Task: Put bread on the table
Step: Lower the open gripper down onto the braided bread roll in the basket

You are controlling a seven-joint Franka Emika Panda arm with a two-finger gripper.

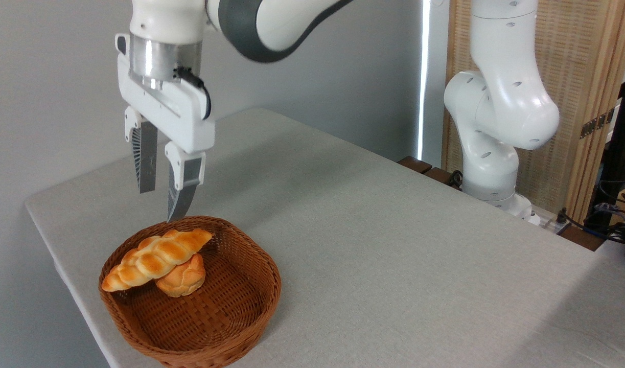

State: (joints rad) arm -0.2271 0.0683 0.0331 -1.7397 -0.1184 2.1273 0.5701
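Observation:
The bread [154, 258], a long golden braided loaf, lies across the left side of a brown wicker basket [230, 317], resting partly on a small round bun [183, 276]. The basket stands near the front left corner of the table [394, 245], which is covered in light grey-beige cloth. My gripper [159, 204] hangs open above the basket's far rim, fingers pointing down, with nothing between them. Its fingertips are a short way above and behind the loaf's right end, not touching it.
The arm's white base [496, 168] stands at the table's far right edge. Cables [603, 225] and a bamboo screen [588, 102] lie beyond it. A grey wall is behind the table.

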